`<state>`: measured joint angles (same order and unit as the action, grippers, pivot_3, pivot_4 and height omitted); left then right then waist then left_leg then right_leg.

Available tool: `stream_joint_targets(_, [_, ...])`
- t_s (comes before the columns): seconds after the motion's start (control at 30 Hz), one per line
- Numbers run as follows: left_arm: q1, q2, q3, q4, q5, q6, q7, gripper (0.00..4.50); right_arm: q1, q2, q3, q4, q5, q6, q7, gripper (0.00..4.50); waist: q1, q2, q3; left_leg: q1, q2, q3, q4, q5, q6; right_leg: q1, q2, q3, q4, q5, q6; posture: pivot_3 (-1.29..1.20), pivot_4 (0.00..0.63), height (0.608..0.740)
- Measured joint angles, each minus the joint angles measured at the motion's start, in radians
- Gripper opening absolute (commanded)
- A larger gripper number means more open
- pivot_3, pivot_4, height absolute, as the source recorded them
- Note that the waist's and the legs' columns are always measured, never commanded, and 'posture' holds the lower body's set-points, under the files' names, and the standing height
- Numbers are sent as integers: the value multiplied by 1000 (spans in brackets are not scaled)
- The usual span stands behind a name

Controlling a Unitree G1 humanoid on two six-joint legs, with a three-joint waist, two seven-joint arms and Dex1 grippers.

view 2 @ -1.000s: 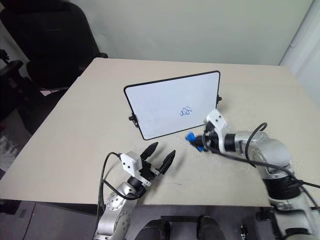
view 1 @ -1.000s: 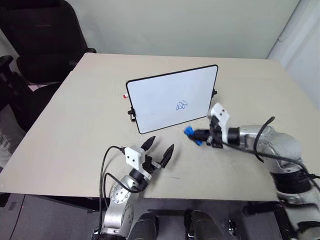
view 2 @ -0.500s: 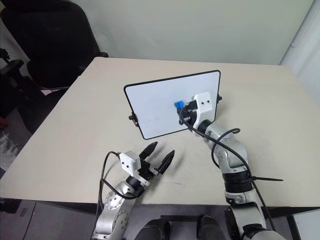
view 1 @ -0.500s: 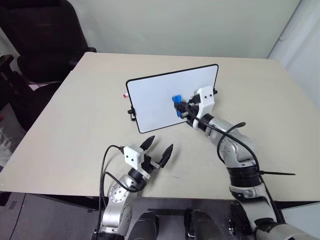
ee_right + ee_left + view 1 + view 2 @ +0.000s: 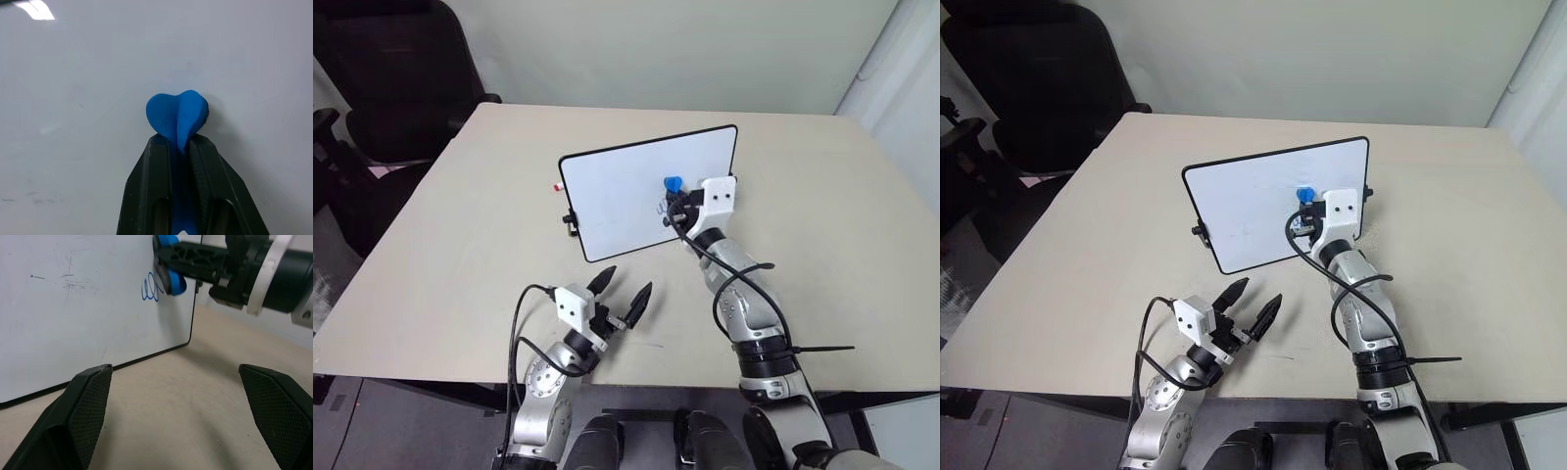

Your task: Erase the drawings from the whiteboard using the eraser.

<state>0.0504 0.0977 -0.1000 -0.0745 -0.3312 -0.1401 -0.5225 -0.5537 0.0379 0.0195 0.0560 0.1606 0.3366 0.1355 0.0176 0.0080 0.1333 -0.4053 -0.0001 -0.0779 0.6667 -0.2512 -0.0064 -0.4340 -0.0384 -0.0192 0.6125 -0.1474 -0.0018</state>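
Eraser: the eraser, a small bright blue block, is pinched between the two black fingers of the right end effector and pressed against the board face, right of centre in the head views.
Whiteboard: the whiteboard stands tilted at the middle of the table, thin black frame all round.
Drawings: the drawings (a blue looping squiggle) sit just beside the eraser, touching its edge in the left wrist view.
Left end effector: the left end effector hovers low over the table, lower centre-left, fingers spread wide and holding nothing.
Background: a black chair at upper left.
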Motion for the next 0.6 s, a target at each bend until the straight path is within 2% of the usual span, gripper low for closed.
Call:
stream_joint_targets(0.4, [7, 3, -1, -9, -9, 16, -5, 4500, 16, -6, 47, 115, -108, -101, -24, 214, -5, 0, 0, 0, 1, 0, 0, -3, -8, 0, 0, 0, 0, 2, 0, 0, 150, 740])
stream_joint_targets(0.6, [9, 2, -1, -13, -14, 17, -15, 4500, 37, -12, 159, 104, -117, -120, 81, 214, -8, 0, 0, 0, 1, 0, 0, -3, -7, 0, 0, -1, -1, 1, 0, 0, 150, 740])
